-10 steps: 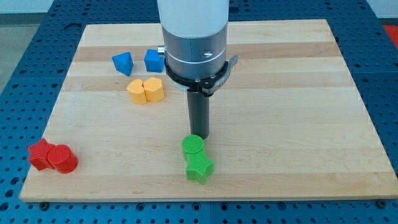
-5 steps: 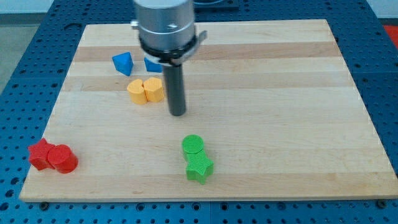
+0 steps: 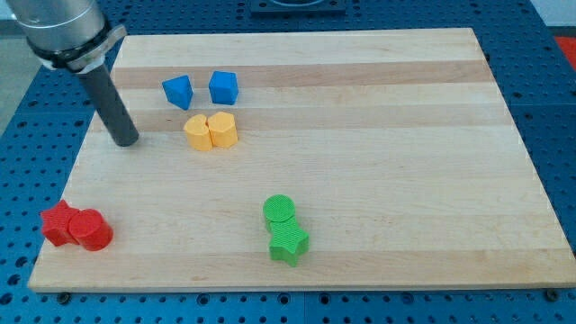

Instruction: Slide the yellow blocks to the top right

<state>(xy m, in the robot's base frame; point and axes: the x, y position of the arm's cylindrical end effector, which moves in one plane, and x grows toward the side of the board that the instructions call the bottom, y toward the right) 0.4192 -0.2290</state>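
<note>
Near the bench (image 3: 378,108) left edge, my tip (image 3: 126,141) sits left of the two touching yellow blocks (image 3: 211,131), apart from them. No claw in view. Bare wood spans from the yellows to the top right corner.

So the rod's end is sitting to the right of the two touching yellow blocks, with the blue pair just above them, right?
Not quite: my tip is to the view's left of the two touching yellow blocks, apart from them. The blue pair does sit just above them, as the camera view shows.
</note>
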